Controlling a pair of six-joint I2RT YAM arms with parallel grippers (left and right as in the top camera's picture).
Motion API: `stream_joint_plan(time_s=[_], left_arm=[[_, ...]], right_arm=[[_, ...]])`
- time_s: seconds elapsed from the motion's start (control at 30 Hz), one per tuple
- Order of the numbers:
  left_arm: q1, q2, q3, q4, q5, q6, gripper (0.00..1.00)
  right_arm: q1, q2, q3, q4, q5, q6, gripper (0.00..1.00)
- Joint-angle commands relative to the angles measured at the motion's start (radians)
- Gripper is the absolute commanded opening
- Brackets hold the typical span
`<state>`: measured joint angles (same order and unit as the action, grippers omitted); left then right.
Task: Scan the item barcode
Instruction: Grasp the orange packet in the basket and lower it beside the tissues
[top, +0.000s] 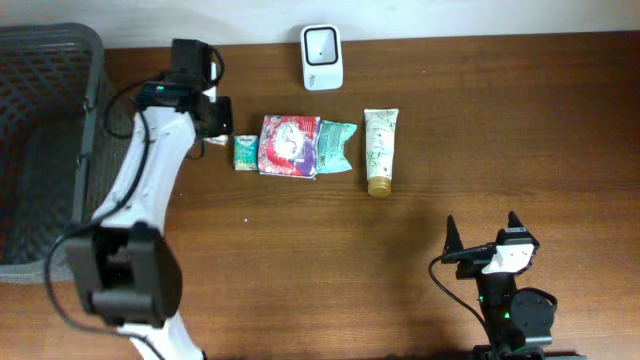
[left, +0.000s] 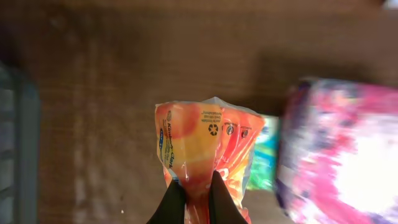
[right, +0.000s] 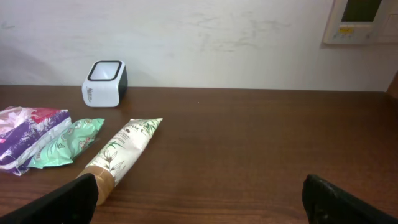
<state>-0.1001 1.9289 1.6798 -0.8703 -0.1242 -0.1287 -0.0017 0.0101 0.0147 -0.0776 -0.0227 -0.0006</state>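
The left gripper (left: 198, 184) is closed on the lower end of an orange-and-yellow packet (left: 199, 140). Behind it is the desk (left: 124, 74). On the right, a green packet (left: 264, 158) adjoins a blurred pink-and-purple pack (left: 342, 149).

on the table (top: 300, 260) a row runs left to right: sachet (top: 244, 152), pack (top: 290, 145), pouch (top: 335, 145), tube (top: 380, 150). the first three touch; the tube lies just beside. the scanner (top: 322, 57) stands behind the row, at the back edge. the basket (top: 50, 60) sits far left. a wrapper (left: 205, 143), pinched in the left gripper (left: 195, 186), is just left of the sachet.
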Motion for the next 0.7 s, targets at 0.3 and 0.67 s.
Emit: stream_joint_plan(time_s=[0.3, 0.67], left_arm=[[-0.002, 0.238, -0.002, 0.039, -0.082, -0.016, 0.19], [-0.002, 0.236, 0.012, 0.001, 0.042, -0.016, 0.20]], right_arm=[[0.008, -0.006, -0.009, -0.001, 0.009, -0.002, 0.99], [0.008, -0.006, -0.009, -0.001, 0.009, -0.002, 0.99]])
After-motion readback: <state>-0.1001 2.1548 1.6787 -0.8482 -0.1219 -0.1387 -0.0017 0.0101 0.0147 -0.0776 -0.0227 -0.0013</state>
